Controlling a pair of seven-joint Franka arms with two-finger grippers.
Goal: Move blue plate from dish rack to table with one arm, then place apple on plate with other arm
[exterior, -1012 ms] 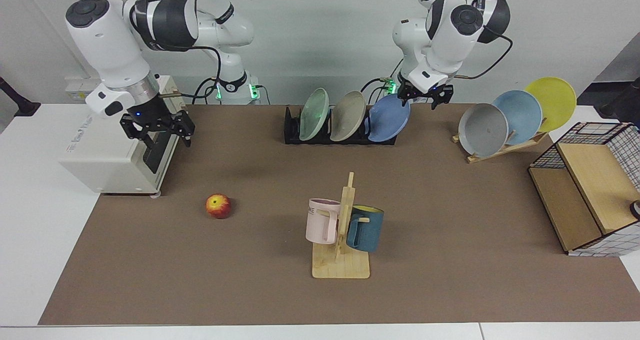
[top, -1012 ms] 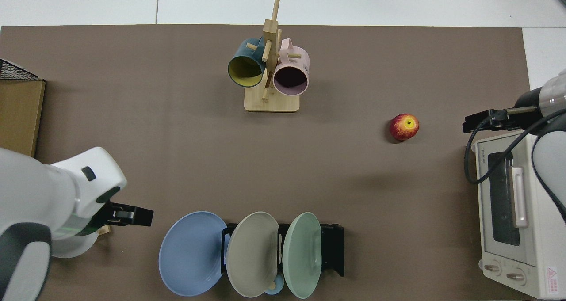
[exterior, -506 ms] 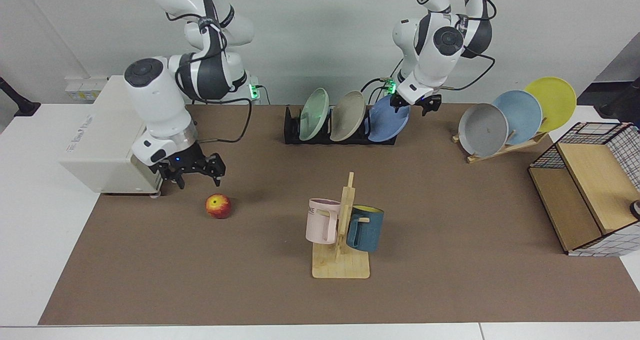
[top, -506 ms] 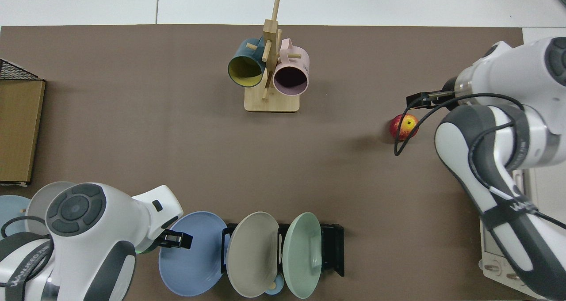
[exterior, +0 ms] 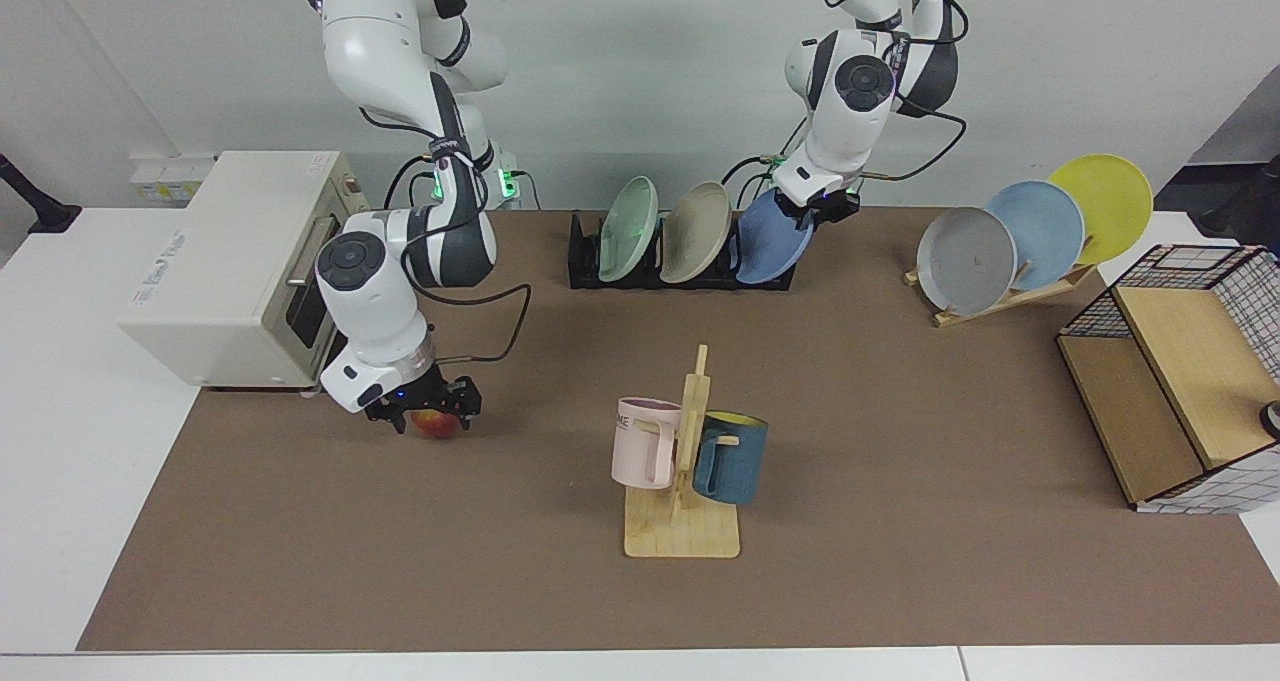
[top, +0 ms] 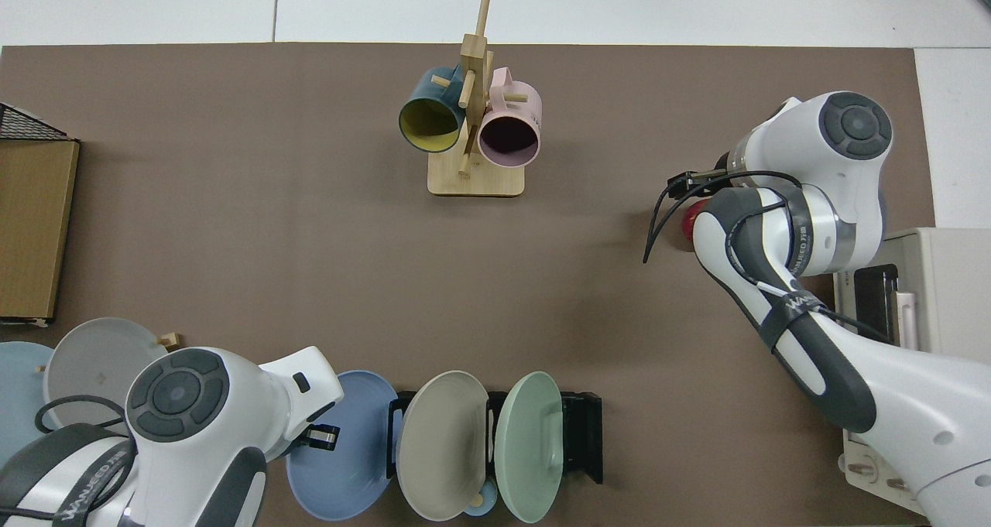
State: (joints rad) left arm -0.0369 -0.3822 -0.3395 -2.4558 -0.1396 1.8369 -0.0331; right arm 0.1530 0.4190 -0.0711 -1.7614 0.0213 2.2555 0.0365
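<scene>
The right gripper (exterior: 430, 420) sits low over the apple (exterior: 432, 423) on the desk (exterior: 900, 441), fingers spread either side. The left gripper (exterior: 820, 207) meets the blue plate (exterior: 770, 246) standing in the dish rack (exterior: 585, 261); its fingers are partly open; whether they are closing cannot be told.

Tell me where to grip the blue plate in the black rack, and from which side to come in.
Grip the blue plate by its upper rim, coming from above at the rack's open end. It stands on edge, leaning, in the end slot of the dish rack, so only the rim offers a thin edge for two fingers, and the beige plate blocks the other side. The left gripper is already at that rim.
</scene>
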